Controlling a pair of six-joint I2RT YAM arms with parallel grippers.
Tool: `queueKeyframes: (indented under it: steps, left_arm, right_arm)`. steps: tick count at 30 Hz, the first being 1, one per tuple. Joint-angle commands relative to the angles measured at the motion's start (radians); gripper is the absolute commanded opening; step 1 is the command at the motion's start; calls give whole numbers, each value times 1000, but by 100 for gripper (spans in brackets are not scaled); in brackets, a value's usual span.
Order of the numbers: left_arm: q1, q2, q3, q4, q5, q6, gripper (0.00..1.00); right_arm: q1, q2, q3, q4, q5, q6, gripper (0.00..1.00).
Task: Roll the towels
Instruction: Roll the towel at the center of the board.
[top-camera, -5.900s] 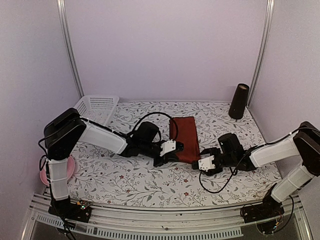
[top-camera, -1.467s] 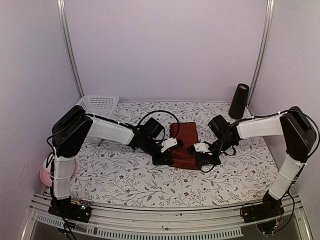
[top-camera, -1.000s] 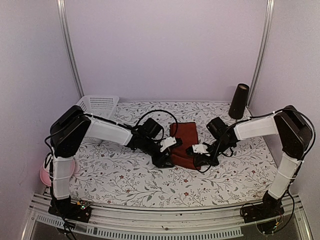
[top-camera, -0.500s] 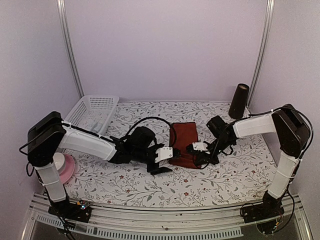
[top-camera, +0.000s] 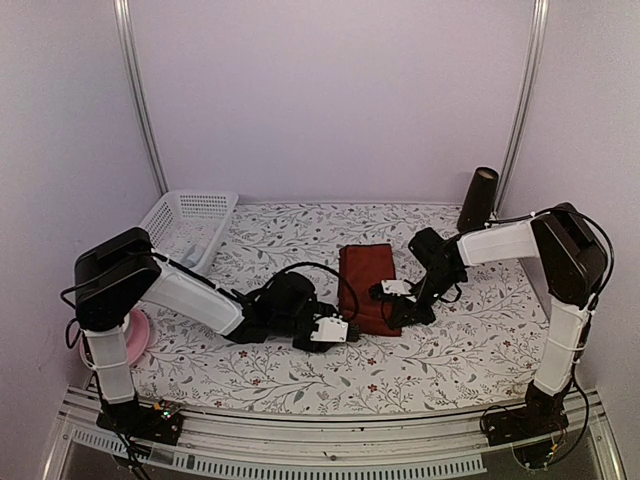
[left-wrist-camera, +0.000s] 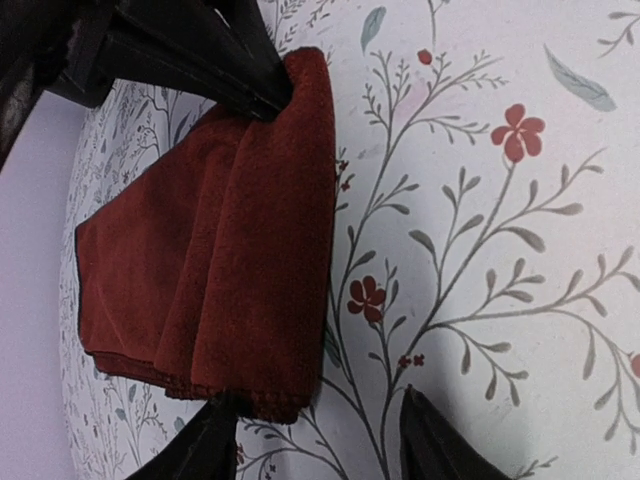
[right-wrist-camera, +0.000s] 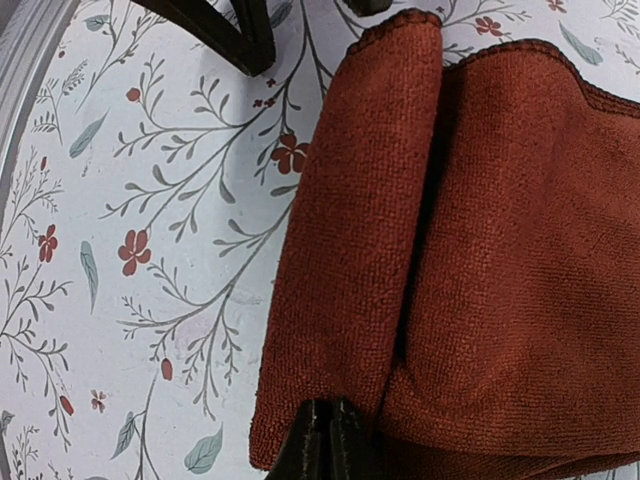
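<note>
The dark red-maroon towel (top-camera: 365, 282) lies mid-table, its near end turned over into a loose roll (right-wrist-camera: 350, 230). My right gripper (top-camera: 393, 300) is shut on the right end of that roll (right-wrist-camera: 325, 440); its black fingers (left-wrist-camera: 215, 65) show at the top of the left wrist view. My left gripper (top-camera: 338, 331) sits low at the towel's front left corner. It is open (left-wrist-camera: 320, 450), one finger (left-wrist-camera: 212, 450) tucked under the roll's left end (left-wrist-camera: 270, 300), the other finger (left-wrist-camera: 440, 445) on bare cloth-covered table. Nothing is held in it.
A white mesh basket (top-camera: 190, 222) stands at the back left. A black cone-shaped object (top-camera: 478, 202) stands at the back right. A pink round object (top-camera: 138, 335) sits by the left arm's base. The table (top-camera: 300, 375) has a floral cover.
The left gripper let go of the towel's corner, drew back towards the near edge as its arm dropped low, then came back open to the roll's left end. The right gripper carried the fold slightly farther.
</note>
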Motion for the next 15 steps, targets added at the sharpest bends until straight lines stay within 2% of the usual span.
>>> queueKeyframes:
  steps: [1, 7, 15]
  left_arm:
    - [-27, 24, 18, 77, -15, 89, 54]
    - [-34, 79, 46, 65, -35, 132, 53]
    - [-49, 152, 124, -30, -100, 152, 52]
  right_arm:
    - [-15, 44, 7, -6, 58, -8, 4]
    - [-21, 44, 6, -8, 54, -10, 4]
    - [-24, 49, 6, -11, 58, -12, 5]
